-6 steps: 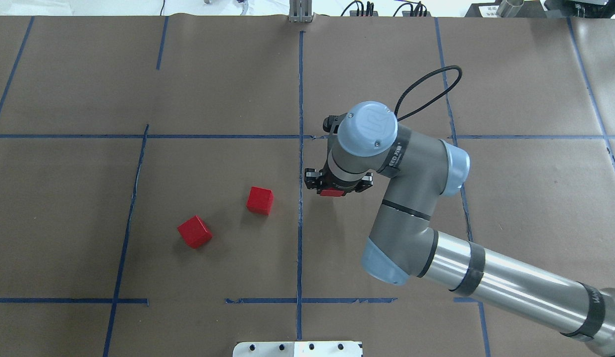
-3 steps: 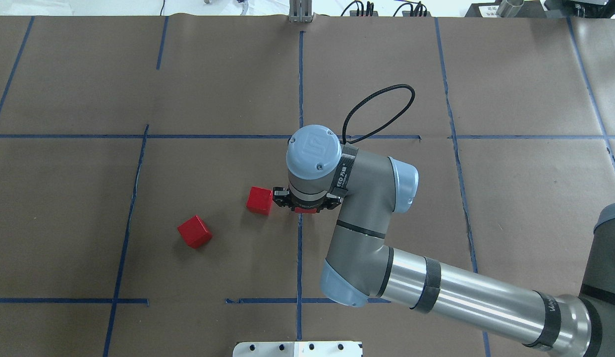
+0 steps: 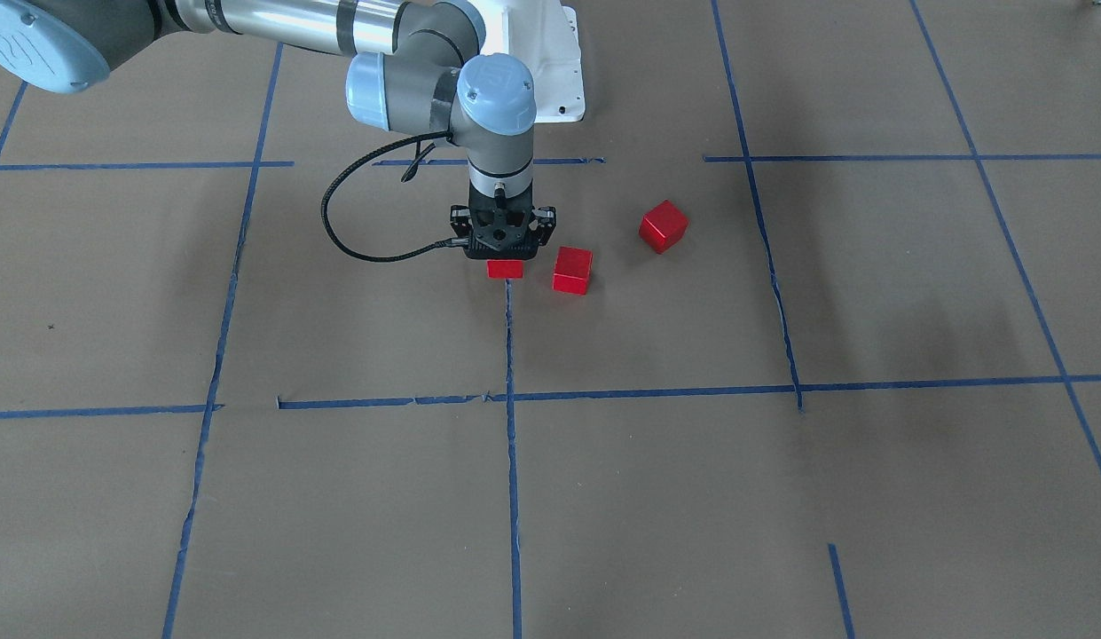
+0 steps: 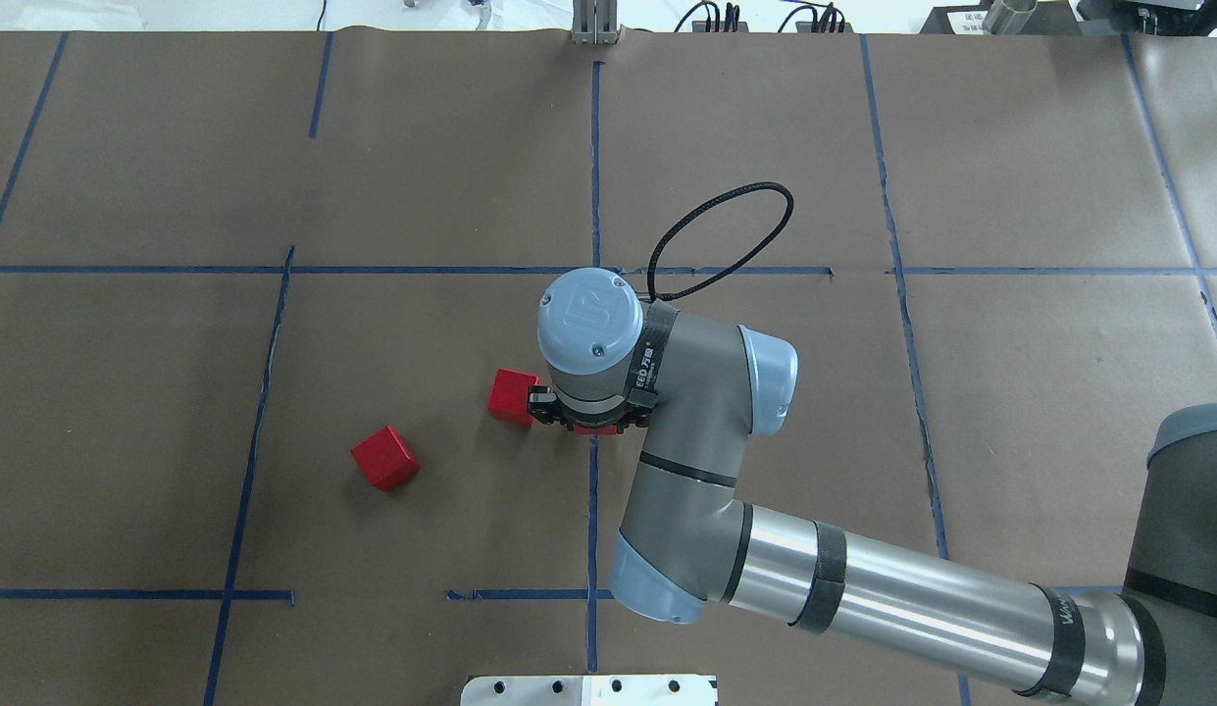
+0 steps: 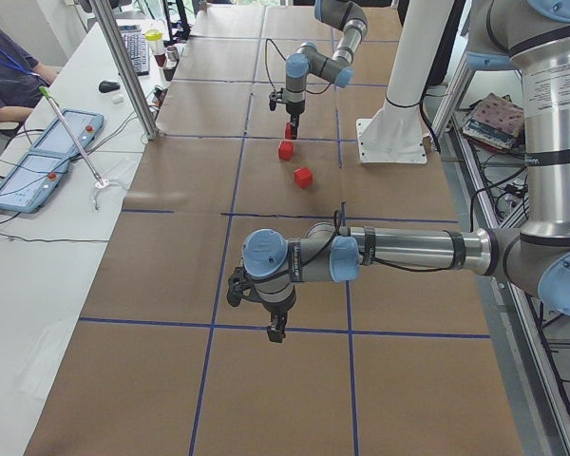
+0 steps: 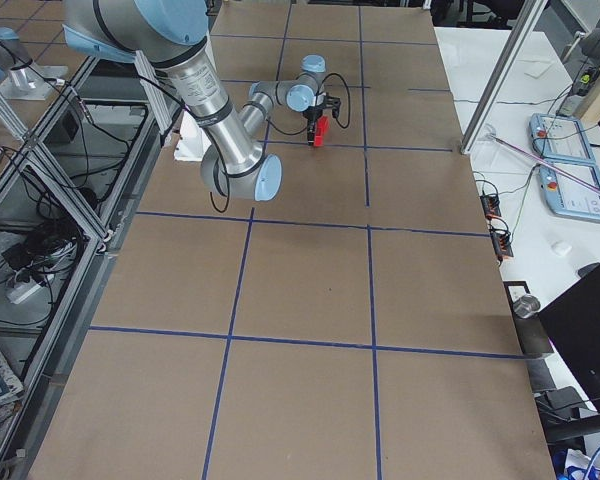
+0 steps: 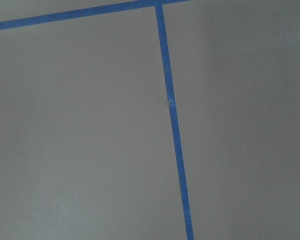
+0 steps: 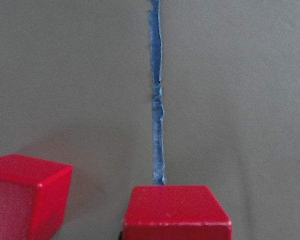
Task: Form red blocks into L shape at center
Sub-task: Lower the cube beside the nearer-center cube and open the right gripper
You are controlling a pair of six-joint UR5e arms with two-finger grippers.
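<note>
Red held block [image 3: 505, 269] has moved beside second block [image 3: 572, 270].

first block [image 3: 505, 269] over middle tape line [image 3: 509, 337], second block [image 3: 572, 270] just beside, third block [image 3: 664, 226] apart

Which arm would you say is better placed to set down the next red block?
Right arm: its jaws hold a red block over the blue tape line, beside a second block; the left arm hangs far from both.
</note>
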